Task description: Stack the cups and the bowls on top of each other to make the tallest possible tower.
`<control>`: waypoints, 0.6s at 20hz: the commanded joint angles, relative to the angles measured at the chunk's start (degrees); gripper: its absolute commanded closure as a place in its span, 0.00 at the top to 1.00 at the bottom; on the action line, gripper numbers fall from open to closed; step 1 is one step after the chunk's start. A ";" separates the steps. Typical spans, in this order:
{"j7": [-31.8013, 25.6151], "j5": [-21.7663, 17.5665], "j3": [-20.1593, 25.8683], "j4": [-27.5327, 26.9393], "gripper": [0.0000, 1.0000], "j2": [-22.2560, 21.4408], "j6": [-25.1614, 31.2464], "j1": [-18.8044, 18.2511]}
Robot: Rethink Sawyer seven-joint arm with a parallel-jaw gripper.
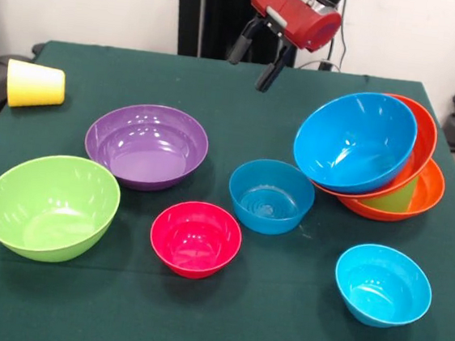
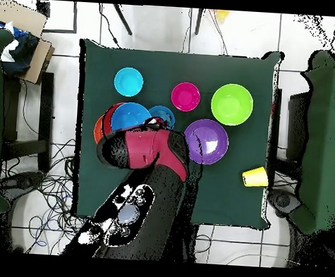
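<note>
My gripper [image 1: 257, 60] hangs open and empty above the table's far middle, left of the tower. The tower [image 1: 375, 157] leans: a large blue bowl [image 1: 355, 141] tilts on two orange bowls [image 1: 421, 191], with a light green cup [image 1: 396, 196] wedged between them. A smaller blue bowl [image 1: 270, 195], a pink-red bowl [image 1: 196, 238], a cyan bowl [image 1: 382, 284], a purple bowl [image 1: 147, 146] and a lime green bowl [image 1: 50, 206] sit apart on the cloth. The yellow cup [image 1: 35, 84] lies on its side at the far left. In the overhead view the arm [image 2: 145, 150] hides the gripper.
The green cloth-covered table [image 1: 194, 330] ends close to the yellow cup and the tower. From above, the cyan bowl [image 2: 128, 82], pink-red bowl [image 2: 185, 96], lime bowl [image 2: 232, 104] and purple bowl [image 2: 209, 141] show beside the arm. Cables and boxes lie on the floor.
</note>
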 commanded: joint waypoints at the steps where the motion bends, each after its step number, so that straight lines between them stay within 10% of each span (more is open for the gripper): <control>1: -0.33 -2.27 3.65 -2.29 1.00 2.86 1.30 0.80; 12: 0.63 -2.00 3.56 -3.33 1.00 5.13 -1.85 0.03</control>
